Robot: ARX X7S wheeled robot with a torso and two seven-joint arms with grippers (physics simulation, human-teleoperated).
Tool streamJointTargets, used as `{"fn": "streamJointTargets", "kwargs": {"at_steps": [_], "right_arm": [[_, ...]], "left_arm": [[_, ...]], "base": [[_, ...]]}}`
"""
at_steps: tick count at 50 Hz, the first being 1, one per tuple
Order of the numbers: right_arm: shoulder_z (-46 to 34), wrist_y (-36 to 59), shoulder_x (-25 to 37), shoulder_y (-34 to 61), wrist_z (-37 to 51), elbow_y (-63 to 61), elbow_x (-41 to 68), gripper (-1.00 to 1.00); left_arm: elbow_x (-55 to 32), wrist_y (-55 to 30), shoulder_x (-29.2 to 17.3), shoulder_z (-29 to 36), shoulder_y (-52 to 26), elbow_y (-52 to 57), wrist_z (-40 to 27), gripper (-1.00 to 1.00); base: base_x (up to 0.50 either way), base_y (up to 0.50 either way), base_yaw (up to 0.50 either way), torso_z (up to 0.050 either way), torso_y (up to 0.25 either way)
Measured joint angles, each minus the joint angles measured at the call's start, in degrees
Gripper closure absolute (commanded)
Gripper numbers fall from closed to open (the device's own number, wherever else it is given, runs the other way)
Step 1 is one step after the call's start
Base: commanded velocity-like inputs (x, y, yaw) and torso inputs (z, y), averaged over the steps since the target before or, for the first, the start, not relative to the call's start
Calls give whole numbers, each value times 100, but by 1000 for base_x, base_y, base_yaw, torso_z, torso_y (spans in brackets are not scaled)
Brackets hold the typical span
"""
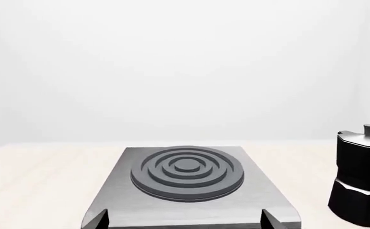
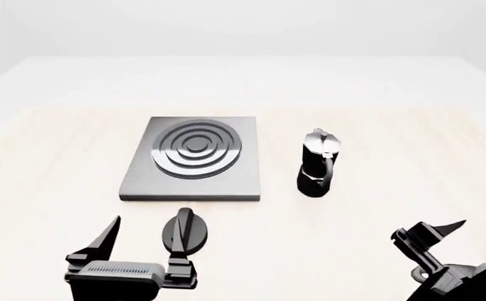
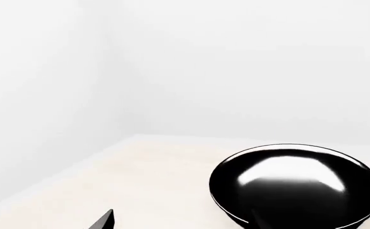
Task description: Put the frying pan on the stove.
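The stove (image 2: 190, 159) sits flat on the pale table (image 2: 377, 94), a little left of centre from where the robot's head looks down, its ring burner (image 2: 197, 149) bare and nothing on it yet. The moka pot (image 2: 318, 164) stands upright just off the stove's right edge, at about three o'clock from it, apart from the plate. At about six o'clock from the stove, near its front edge, lies the small black knob (image 2: 185, 229).

The left gripper (image 2: 142, 241) hovers low in front of the stove with its fingers spread wide and nothing between them; its own camera looks straight over the plate, so it seems parked there as a spectator more than a worker. The right gripper (image 2: 431, 233) is down at the lower right. Its fingers look parted and empty, though only the tips show.

The frying pan (image 3: 296, 186) is hardly in the head view at all (only a dark sliver at the right border, and I wouldn't swear to that). The right wrist camera does show it: the glossy bowl rests upright on the table, open side up, close ahead of that gripper. The dark stub in front of the bowl is the gripper's own fingertip; no handle shows, so I can't judge which way it points. Being so close to that gripper makes the right arm the natural one to grasp it.
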Motion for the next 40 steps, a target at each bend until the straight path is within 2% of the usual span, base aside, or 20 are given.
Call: {"fn": "streamJointTargets", "kwargs": {"at_steps": [28, 40], "right_arm": [[-139, -440, 14, 181, 1458, 561, 44, -100], [-205, -470, 72, 502, 1741, 1037, 263, -100]], "left_arm": [[-82, 72, -107, 143, -49, -90, -154, -100], [-152, 91, -168, 199, -63, -94, -218, -100]], "base": [[0, 0, 0, 0, 0], [0, 0, 0, 0, 0]]}}
